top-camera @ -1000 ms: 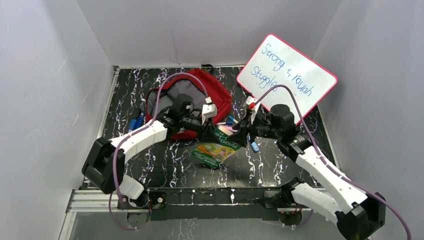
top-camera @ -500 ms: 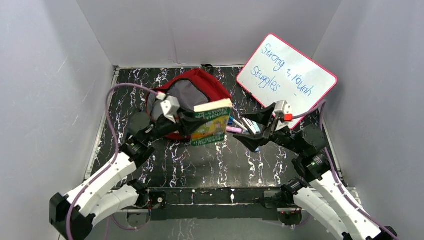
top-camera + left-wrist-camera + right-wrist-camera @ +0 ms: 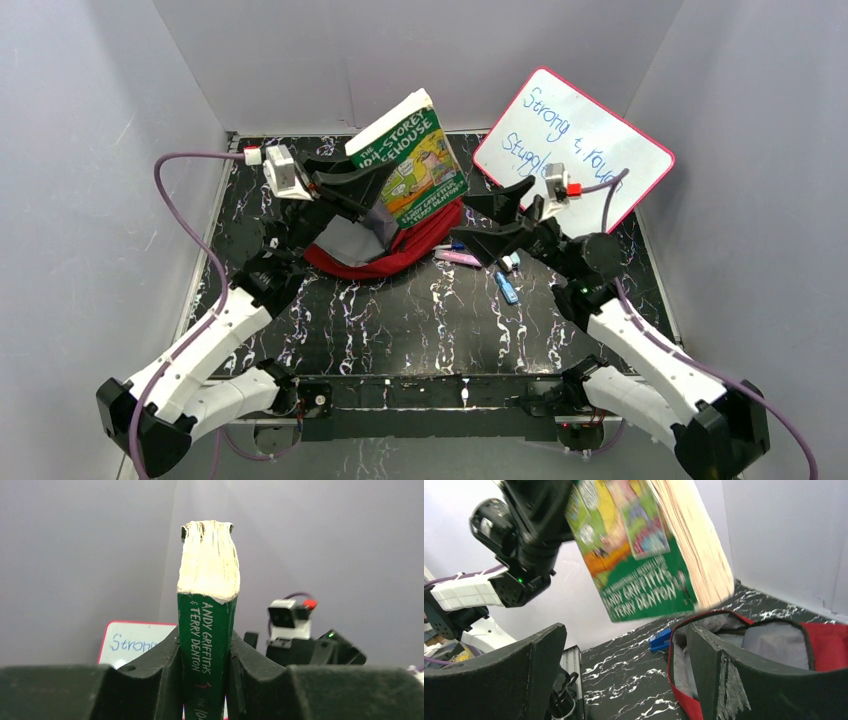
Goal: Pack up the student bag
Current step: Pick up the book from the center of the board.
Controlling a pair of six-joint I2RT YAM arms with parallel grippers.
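The red student bag (image 3: 415, 243) lies open at the back middle of the table, grey lining (image 3: 352, 238) showing; it also shows in the right wrist view (image 3: 774, 650). My left gripper (image 3: 352, 190) is shut on a green paperback book (image 3: 410, 160) and holds it high above the bag's opening. In the left wrist view the book's spine (image 3: 206, 645) is clamped between the fingers. In the right wrist view the book (image 3: 644, 550) hangs above the bag. My right gripper (image 3: 500, 215) is open and empty, raised just right of the bag.
A pink-framed whiteboard (image 3: 575, 150) leans at the back right. Pens and a blue item (image 3: 507, 288) lie on the table right of the bag. A blue stapler (image 3: 660, 640) lies left of the bag. Grey walls close in at the left, back and right.
My left gripper has lifted the book up and back, from in front of the bag to above its opening. My right gripper has moved slightly back and stays open.
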